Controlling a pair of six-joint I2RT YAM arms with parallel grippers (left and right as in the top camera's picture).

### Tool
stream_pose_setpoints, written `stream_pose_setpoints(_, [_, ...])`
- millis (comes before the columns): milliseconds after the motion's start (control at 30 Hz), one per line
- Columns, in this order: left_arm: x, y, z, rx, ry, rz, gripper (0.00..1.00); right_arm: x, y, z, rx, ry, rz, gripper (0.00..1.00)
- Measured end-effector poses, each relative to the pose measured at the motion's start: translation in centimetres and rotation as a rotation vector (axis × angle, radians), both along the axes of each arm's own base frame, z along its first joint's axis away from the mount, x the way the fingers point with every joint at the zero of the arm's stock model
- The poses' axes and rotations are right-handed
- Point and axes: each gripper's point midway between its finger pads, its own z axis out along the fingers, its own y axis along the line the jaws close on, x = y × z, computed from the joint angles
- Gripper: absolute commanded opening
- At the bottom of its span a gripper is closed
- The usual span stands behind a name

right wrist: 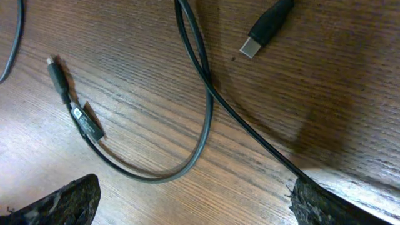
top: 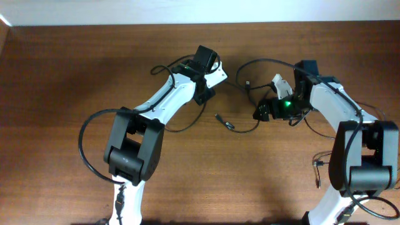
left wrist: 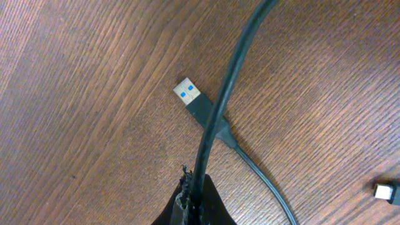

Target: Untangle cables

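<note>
With the left tool (left wrist: pixel 190 200) clenched on a thin black cable (left wrist: pixel 226 81) over a USB-plugged cord (left wrist: pixel 190 97), the released right tool (right wrist: pixel 190 197) should next pin the looped black cord (right wrist: pixel 206 128).

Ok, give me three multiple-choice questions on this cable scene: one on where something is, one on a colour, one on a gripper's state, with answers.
1. The cable pinched by the left gripper runs:
A) across the USB plug
B) beside it, never crossing
C) underneath it

2. The plug's insert is:
A) red
B) blue
C) yellow

3. The right gripper is:
A) shut on a cable
B) shut on a plug
C) open

Answers:
1 A, the left wrist view shows it lying over the plug's black rear.
2 B, blue shows at the plug's tip.
3 C, its fingers stand far apart at the lower corners of the right wrist view.
</note>
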Motion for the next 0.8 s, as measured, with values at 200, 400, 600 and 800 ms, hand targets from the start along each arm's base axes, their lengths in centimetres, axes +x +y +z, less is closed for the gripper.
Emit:
stream_pose_setpoints(200, [0.00, 0.00, 0.00, 0.000, 0.000, 0.000, 0.00, 0.18, 0.00, -0.31, 0.000, -0.013, -0.003, 0.98])
stream_pose_setpoints(400, [-0.03, 0.02, -0.01, 0.001, 0.001, 0.000, 0.00, 0.34, 0.00, -0.32, 0.001, -0.021, -0.004, 0.98])
stream_pose_setpoints(600, [-0.12, 0.06, -0.06, 0.003, 0.005, 0.000, 0.00, 0.94, 0.00, -0.33, 0.001, -0.044, -0.007, 0.98])
stream_pose_setpoints(800, [-0.55, 0.27, -0.25, 0.012, 0.024, 0.000, 0.00, 1.10, 0.00, -0.55, 0.001, -0.046, -0.008, 0.98])
